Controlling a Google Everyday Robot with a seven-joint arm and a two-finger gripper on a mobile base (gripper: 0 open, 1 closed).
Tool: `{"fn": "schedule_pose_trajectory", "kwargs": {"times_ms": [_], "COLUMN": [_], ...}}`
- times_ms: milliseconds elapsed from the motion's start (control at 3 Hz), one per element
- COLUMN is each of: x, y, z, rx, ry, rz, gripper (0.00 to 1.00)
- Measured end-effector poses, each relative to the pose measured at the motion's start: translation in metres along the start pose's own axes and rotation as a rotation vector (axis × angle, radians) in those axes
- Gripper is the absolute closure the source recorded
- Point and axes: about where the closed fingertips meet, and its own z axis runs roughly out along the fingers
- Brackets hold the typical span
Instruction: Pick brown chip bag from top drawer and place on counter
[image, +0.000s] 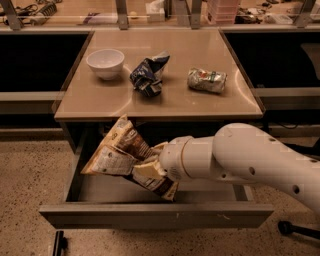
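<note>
Gripping brown chip bag (119, 146) tilted above top drawer (155, 215), gripper (151, 172) clamped on its middle (thin hold): may snag under counter (165, 102) lip, or slip.

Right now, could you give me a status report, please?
Gripper shut on brown chip bag, above open top drawer. Bag not yet on counter. White bowl, blue bag, crumpled packet on counter.

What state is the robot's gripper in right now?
Gripper: closed on the brown chip bag, above the open top drawer.
</note>
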Motion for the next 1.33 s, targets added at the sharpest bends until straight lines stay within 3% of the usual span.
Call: {"fn": "schedule_pose_trajectory", "kwargs": {"times_ms": [333, 667, 1000, 1333], "x": [0.0, -0.013, -0.043, -0.066], "y": [0.0, -0.007, -0.024, -0.058], "z": [0.0, -0.016, -0.059, -0.104], "rx": [-0.001, 0.035, 0.141, 0.249], "ry": [0.0, 0.004, -0.013, -0.048], "rz": [0.001, -0.041, -0.108, -0.14], "gripper": [1.0, 1.0, 1.0, 1.0]}}
